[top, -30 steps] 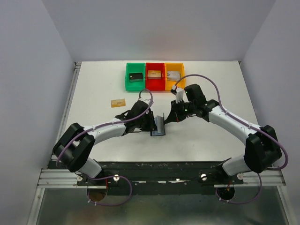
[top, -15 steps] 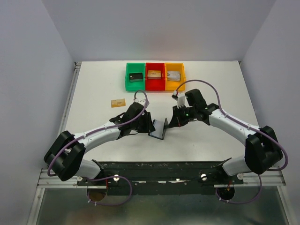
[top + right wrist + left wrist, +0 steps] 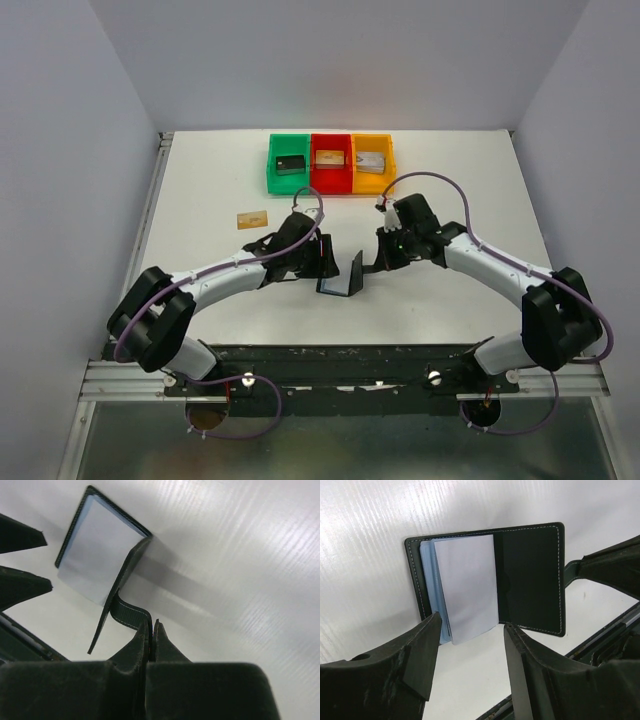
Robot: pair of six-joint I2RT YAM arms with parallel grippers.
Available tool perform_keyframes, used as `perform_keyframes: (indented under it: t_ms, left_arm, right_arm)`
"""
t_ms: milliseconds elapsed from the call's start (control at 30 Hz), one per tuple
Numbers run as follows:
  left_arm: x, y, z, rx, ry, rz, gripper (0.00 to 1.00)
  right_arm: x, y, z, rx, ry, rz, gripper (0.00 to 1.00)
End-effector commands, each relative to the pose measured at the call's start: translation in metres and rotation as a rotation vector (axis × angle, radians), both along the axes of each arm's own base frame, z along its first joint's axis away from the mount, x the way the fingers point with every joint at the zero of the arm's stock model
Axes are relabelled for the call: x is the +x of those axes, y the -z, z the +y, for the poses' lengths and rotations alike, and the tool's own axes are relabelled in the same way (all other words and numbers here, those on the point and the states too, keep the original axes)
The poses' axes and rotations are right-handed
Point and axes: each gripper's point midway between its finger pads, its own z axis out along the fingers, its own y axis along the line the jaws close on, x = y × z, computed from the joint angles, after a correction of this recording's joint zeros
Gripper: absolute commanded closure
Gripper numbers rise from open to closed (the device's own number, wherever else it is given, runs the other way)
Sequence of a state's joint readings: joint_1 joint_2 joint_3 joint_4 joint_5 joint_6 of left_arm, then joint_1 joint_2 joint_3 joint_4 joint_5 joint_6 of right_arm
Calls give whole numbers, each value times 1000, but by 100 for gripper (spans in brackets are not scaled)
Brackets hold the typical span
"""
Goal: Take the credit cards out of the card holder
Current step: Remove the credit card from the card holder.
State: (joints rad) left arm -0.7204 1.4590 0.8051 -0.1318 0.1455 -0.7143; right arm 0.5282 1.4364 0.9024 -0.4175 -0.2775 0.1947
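We locate the card holder (image 3: 343, 276) at the table (image 3: 450, 180) centre, left gripper (image 3: 472, 625) at its 9 o'clock, right gripper (image 3: 153, 625) at 3 o'clock. A row of bins (image 3: 330, 186) stands at 12 o'clock, one loose card (image 3: 251, 219) at 10 o'clock.

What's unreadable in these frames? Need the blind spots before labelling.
- Card count: left wrist view, pale credit cards overlap inside the card holder; number unclear.
- Cards' lower left corner: same view, behind a finger of the left end effector.
- Holder's pinched tab end: right wrist view, buried in the shut right end effector.
- Contents of the bins: top view, too small.
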Motion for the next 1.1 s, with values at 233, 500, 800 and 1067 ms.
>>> perform_keyframes:
  t_ms: [233, 500, 800, 1067]
  left_arm:
    - [7, -2, -3, 9, 4, 0, 35]
    - [7, 10, -4, 30, 10, 26, 35]
    - [7, 17, -11, 19, 34, 53, 35]
    - [3, 8, -27, -66, 97, 42, 35]
  right_arm:
    - [0, 30, -35, -155, 181, 66, 100]
    - [-4, 49, -41, -171, 206, 122, 100]
    - [-7, 53, -37, -146, 193, 131, 100]
    - [-8, 55, -36, -137, 185, 135, 100]
